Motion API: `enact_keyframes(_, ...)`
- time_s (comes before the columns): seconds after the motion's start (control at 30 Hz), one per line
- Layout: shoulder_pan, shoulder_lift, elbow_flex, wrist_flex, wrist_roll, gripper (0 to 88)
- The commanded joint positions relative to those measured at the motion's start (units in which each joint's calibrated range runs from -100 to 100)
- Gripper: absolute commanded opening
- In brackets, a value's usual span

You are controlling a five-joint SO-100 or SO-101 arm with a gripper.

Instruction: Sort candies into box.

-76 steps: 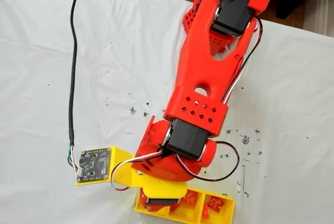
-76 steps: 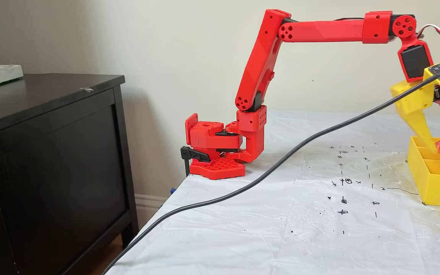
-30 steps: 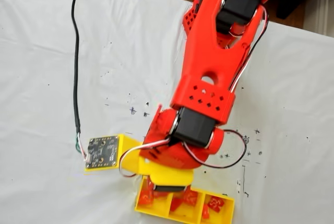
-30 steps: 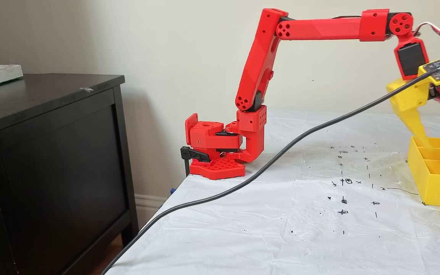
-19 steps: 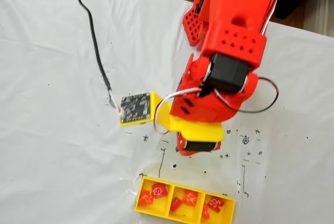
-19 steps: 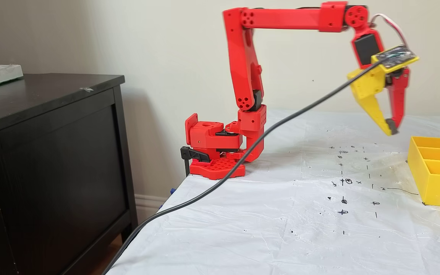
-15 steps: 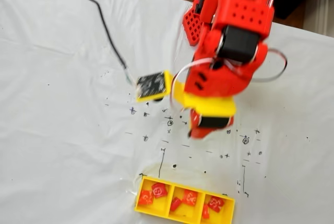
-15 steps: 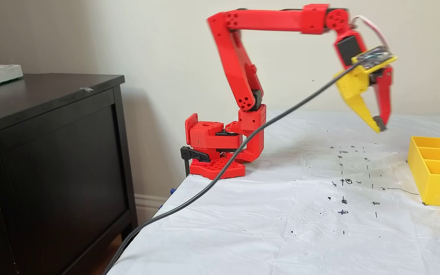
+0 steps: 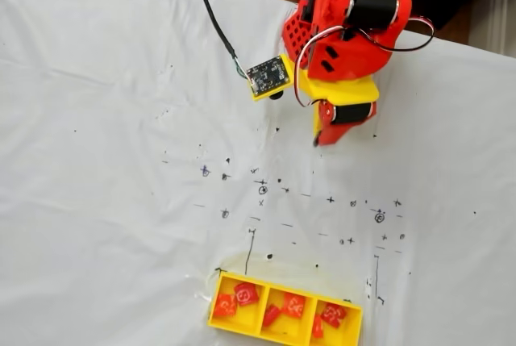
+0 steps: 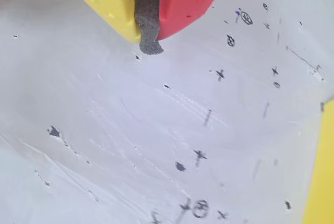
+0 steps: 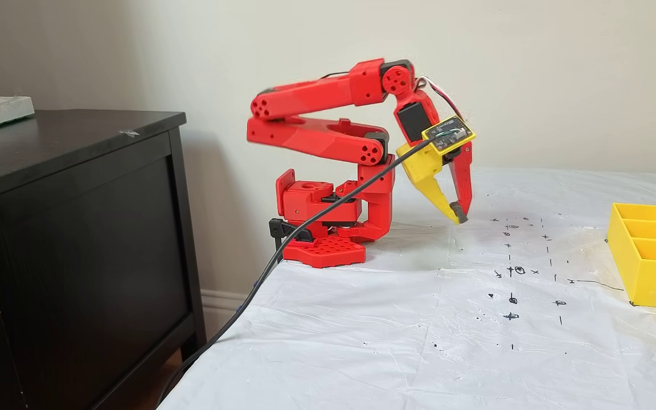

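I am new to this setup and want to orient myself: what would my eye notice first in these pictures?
First, the bright red arm, folded back near its base at the table's far edge, its gripper shut and empty just above the white cloth. Then the yellow box at the bottom of a fixed view, with two red candies in each of its three compartments.

Box (image 9: 284,332) bright yellow, candies (image 9: 245,293) orange-red and deeper red with white marks, gripper (image 10: 147,23) one yellow finger, one red, grey pad at tips, arm (image 11: 316,136) red, table cover (image 9: 113,201) white with black pen marks.
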Motion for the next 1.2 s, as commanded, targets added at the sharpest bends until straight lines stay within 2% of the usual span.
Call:
enact_keyframes(0.0, -0.15, -7.21, 4.39, 3.79, -0.93, 0.1)
enact_keyframes(0.3, 0.30, -7.21, 10.22, 2.80, -4.05, 0.1)
enact_keyframes(0.4, -1.51, -7.21, 12.31, 1.90, -4.84, 2.8)
enact_keyframes(0.8, -8.94, -7.13, 12.76, 1.99, -0.29, 0.2)
enact_keyframes(0.87, -12.02, -7.13, 13.22, 2.15, 2.98, 0.2)
enact_keyframes(0.9, -14.28, -7.13, 14.31, 2.48, 7.67, 0.2)
enact_keyframes(0.93, -16.37, -7.13, 16.22, 2.97, 14.85, 0.3)
enact_keyframes(1.0, -20.80, -5.52, 19.77, 6.49, 39.95, 2.6)
enact_keyframes(1.03, -24.06, -7.30, 19.96, 6.24, 42.05, 2.7)
enact_keyframes(1.07, -25.88, -7.21, 19.96, 6.24, 40.78, 3.5)
enact_keyframes(1.17, -31.04, -8.06, 19.96, 6.16, 32.38, 3.9)
